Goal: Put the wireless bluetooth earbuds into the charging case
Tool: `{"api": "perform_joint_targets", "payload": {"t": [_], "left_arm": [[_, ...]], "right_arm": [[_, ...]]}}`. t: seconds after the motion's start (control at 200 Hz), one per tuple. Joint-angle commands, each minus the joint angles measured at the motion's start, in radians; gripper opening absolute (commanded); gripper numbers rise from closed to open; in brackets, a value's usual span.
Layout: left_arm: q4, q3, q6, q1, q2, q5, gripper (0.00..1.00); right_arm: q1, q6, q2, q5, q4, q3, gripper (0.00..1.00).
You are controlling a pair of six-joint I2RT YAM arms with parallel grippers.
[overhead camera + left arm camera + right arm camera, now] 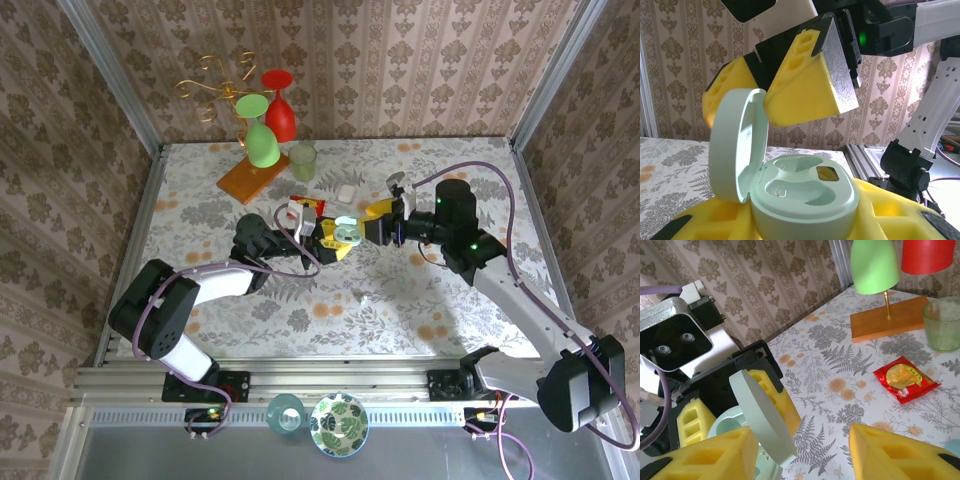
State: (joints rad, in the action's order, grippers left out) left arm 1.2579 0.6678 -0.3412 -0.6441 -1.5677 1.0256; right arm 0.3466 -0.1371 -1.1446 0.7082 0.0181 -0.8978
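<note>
Floral-print tabletop (300, 300) under both arms. My left pincer (800, 225) clamps the charging case (807, 197) between its 2 yellow fingers (900, 215), lid (737, 145) standing open, 2 sockets (790, 187) facing up. My right pincer (802, 455) hangs just above the case, fingers about half open. Farther back on the table sit a red packet (905, 379) and a green cup (942, 322), well apart from the case.

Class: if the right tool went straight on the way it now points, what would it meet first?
Most likely the raised lid of the charging case, held by the left tool. The lid stands just ahead of the open right tool, toward one side of its gap; depth is unclear.
</note>
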Motion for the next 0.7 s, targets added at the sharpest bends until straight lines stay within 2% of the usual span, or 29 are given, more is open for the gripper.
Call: {"api": "perform_joint_targets", "payload": {"t": [0.0, 0.135, 0.185, 0.31, 0.47, 0.695], "left_arm": [[0.032, 0.009, -0.017, -0.011, 0.008, 0.039, 0.33], [0.031, 0.016, -0.020, -0.017, 0.007, 0.039, 0.33], [0.030, 0.018, -0.019, -0.019, 0.006, 0.039, 0.33], [0.028, 0.020, -0.019, -0.024, 0.007, 0.038, 0.33], [0.025, 0.038, -0.020, -0.025, -0.004, 0.032, 0.33], [0.022, 0.061, -0.024, -0.025, -0.022, 0.014, 0.35]], "right_arm": [[0.003, 0.048, -0.017, 0.066, -0.008, -0.033, 0.50], [0.008, 0.073, -0.033, 0.084, -0.007, -0.042, 0.43], [0.010, 0.077, -0.039, 0.090, -0.006, -0.047, 0.37], [0.013, 0.094, -0.045, 0.102, -0.001, -0.051, 0.17], [0.026, 0.146, -0.033, 0.101, -0.035, -0.054, 0.02], [0.052, 0.221, 0.011, 0.034, -0.061, -0.040, 0.00]]}}
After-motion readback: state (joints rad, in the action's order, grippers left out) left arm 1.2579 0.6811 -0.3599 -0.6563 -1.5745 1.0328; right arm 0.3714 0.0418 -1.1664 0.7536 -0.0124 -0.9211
